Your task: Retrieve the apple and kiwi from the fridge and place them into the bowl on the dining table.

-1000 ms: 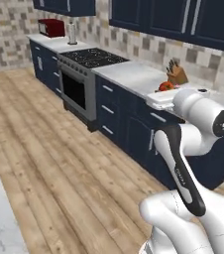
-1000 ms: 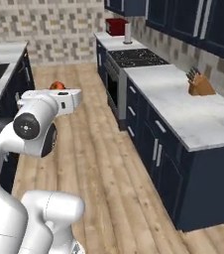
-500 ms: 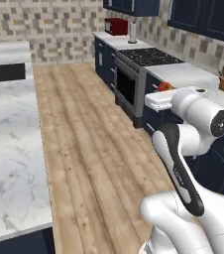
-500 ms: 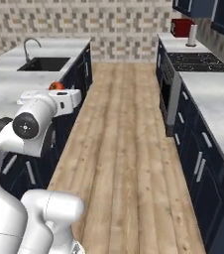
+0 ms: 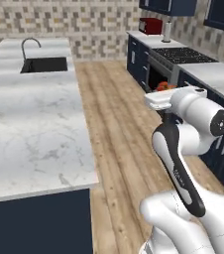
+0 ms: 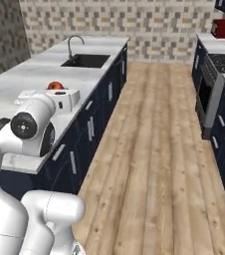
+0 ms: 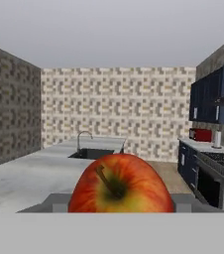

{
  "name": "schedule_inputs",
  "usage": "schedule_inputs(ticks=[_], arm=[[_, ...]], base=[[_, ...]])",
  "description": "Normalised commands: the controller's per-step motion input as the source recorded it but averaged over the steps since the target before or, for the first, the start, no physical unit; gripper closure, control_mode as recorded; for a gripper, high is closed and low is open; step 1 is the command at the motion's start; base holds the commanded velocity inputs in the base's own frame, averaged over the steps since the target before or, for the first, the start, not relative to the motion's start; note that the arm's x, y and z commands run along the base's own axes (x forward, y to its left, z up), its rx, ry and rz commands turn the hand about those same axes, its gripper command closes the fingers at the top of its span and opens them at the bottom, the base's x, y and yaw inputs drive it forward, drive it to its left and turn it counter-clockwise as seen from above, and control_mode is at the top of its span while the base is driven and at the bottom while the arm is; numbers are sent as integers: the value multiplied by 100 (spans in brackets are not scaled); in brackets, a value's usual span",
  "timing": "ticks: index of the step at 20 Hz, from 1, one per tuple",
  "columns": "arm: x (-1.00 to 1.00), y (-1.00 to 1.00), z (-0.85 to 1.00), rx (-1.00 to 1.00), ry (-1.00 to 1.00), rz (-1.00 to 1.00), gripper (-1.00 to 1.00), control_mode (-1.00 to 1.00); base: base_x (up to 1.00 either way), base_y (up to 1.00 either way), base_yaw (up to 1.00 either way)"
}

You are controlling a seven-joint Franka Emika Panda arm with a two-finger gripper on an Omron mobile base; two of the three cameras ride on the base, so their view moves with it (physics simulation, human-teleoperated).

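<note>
A red-orange apple (image 7: 120, 186) with a dark stem sits between my gripper's (image 7: 120, 207) grey fingers (image 7: 55, 203), which are shut on its sides. From the base it peeks over the white hand as the apple (image 5: 164, 86) in the left base view and the apple (image 6: 55, 85) in the right base view, held at about counter height. To the left runs the dining table (image 5: 34, 114), a long white marble top on a navy base, and the hand hangs beside its edge (image 6: 30, 79). The kiwi, the fridge and the bowl are out of view.
A black sink (image 5: 43, 64) with a curved tap is set into the marble top's far end. On the right, navy cabinets carry a stove (image 5: 182, 55), a red toaster (image 5: 149, 25) and an oven front (image 6: 207, 102). A wooden floor aisle (image 6: 159, 149) runs between them.
The whole picture has swung: the base has turned from the stove-side cabinets toward the marble top with the sink. The apple stays in the gripper, the arm's pose unchanged.
</note>
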Motion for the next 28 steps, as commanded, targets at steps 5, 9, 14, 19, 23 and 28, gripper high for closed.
schedule_inputs(ticks=[5,9,14,19,23,28], arm=[[0,0,0,0,0,0,100,100],[0,0,0,0,0,0,100,100],[0,0,0,0,0,0,100,100],[0,0,0,0,0,0,100,100],[0,0,0,0,0,0,100,100],[0,0,0,0,0,0,100,100]], base=[[23,100,2],[7,100,0],[1,100,0],[8,100,0],[17,100,0],[35,100,-9]])
